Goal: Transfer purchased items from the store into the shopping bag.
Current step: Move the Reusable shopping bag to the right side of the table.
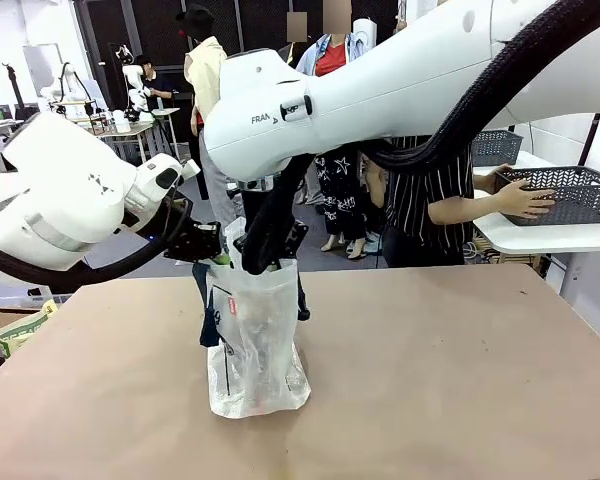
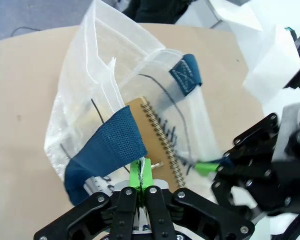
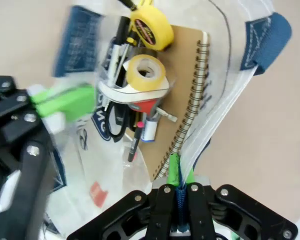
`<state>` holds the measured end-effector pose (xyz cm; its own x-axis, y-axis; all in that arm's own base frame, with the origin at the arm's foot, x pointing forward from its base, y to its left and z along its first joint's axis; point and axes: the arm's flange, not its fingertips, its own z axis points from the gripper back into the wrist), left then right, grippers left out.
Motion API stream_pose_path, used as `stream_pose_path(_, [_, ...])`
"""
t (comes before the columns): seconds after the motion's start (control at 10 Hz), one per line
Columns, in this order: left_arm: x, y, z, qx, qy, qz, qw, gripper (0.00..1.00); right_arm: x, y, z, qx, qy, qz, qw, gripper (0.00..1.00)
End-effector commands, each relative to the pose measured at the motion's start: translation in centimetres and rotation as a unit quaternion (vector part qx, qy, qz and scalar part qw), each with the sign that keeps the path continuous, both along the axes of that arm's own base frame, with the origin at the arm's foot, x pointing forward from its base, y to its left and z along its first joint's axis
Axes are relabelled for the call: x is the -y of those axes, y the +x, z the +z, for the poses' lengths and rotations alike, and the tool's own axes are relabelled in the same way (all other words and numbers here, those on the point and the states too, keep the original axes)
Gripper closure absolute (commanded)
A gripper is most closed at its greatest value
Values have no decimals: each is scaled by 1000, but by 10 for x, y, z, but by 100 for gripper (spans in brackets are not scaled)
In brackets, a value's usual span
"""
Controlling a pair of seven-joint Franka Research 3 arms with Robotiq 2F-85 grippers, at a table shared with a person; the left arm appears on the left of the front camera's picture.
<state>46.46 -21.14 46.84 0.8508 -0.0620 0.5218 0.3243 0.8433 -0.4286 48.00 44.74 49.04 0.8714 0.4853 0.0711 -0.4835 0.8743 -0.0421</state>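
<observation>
**Item 1.** Translucent white plastic shopping bag (image 1: 255,350) with navy blue strap handles and a small red tag. It stands upright on the brown desk (image 1: 430,380), left of centre and about midway between the near and far edges. Its mouth is held apart from two sides.

**Item 2.** Left gripper (image 2: 140,175). Green pads pressed together on the bag's white rim, just below one navy strap.

**Item 3.** Right gripper (image 3: 179,175). Fingers pressed together, pinching the opposite rim on a strip of navy strap.

**Item 4.** Contents lying inside the bag:
- yellow round tape measure (image 3: 151,30)
- yellowish roll of tape (image 3: 145,72), just beside the tape measure
- brown-covered spiral-bound notebook (image 3: 185,95), standing along one wall
- black-handled scissors (image 3: 115,122)
- slim red-and-black pen (image 3: 135,142)

**Item 5.** Dark grey lattice-sided plastic basket (image 1: 570,195). It sits on a white side table beyond the desk's far right corner, with a person's hand (image 1: 525,200) on its near wall.
</observation>
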Motion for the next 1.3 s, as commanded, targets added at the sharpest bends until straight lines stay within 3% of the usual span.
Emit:
stream_pose_path(0.0, [-4, 15, -13, -3, -58, -8, 998, 100, -10, 10, -2, 25, -3, 2, 1000, 100])
stream_pose_path(0.5, [-9, 26, -22, -13, -131, 37, 991, 100, -19, -6, 0, 38, 15, 48, 998, 100])
stream_pose_path(0.9, [-1, 30, -25, -22, -159, 17, 987, 100, -30, -6, -5, 34, 21, 80, 996, 100])
stream_pose_path(1.0, [-4, 32, -25, -26, -169, 23, 985, 91, -32, -5, -5, 35, 21, 86, 995, 100])
stream_pose_path(1.1, [-5, 32, -26, -33, -180, 25, 983, 72, -33, -6, -5, 35, 22, 87, 995, 100])
stream_pose_path(1.2, [-6, 33, -28, -36, -186, 30, 981, 60, -33, -6, -6, 36, 22, 87, 995, 100])
